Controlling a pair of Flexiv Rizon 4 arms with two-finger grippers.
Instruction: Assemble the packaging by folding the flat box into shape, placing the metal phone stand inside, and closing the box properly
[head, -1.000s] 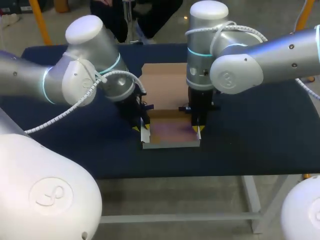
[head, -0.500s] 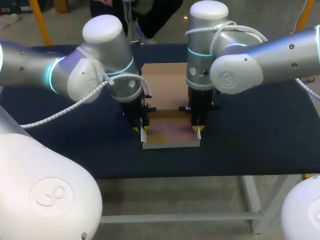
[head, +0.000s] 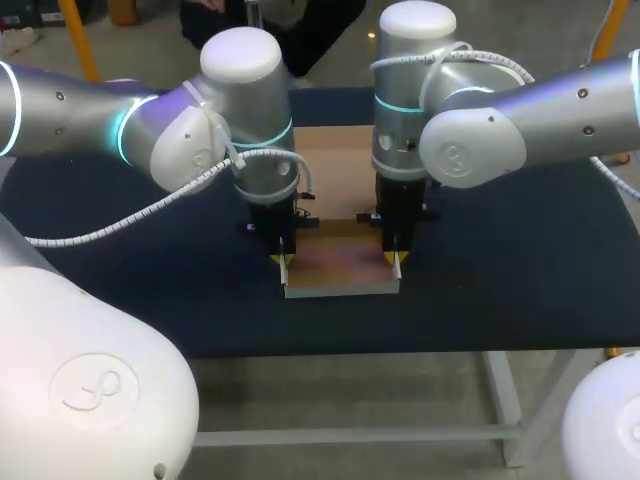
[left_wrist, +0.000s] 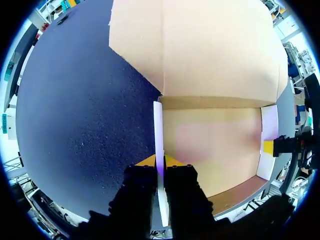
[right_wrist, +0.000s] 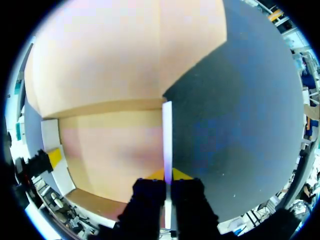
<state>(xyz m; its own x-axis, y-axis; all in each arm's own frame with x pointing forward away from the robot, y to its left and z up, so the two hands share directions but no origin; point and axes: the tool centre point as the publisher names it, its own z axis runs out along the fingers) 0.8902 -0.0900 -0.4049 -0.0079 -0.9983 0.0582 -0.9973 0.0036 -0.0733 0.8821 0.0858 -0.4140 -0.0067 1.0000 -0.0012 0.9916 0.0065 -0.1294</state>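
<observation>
The brown cardboard box (head: 340, 265) lies on the table's middle with its side walls raised and its wide lid flap (head: 335, 165) flat behind it. My left gripper (head: 280, 262) points down over the box's left wall (left_wrist: 158, 125). In the left wrist view that gripper (left_wrist: 159, 161) is shut, one finger on each face of the thin white-edged wall. My right gripper (head: 393, 260) is shut the same way on the right wall (right_wrist: 167, 130), as the right wrist view shows (right_wrist: 167, 174). The box floor (left_wrist: 210, 145) is bare. No metal phone stand is in view.
Dark blue cloth (head: 520, 260) covers the table on both sides of the box. The front edge (head: 400, 350) lies a short way before the box's front wall (head: 342, 290). Both arms stand close together over the box.
My left arm has swung in towards the box and stands more upright, and its fingers have come together on the left wall. The right arm and the box have not moved.
</observation>
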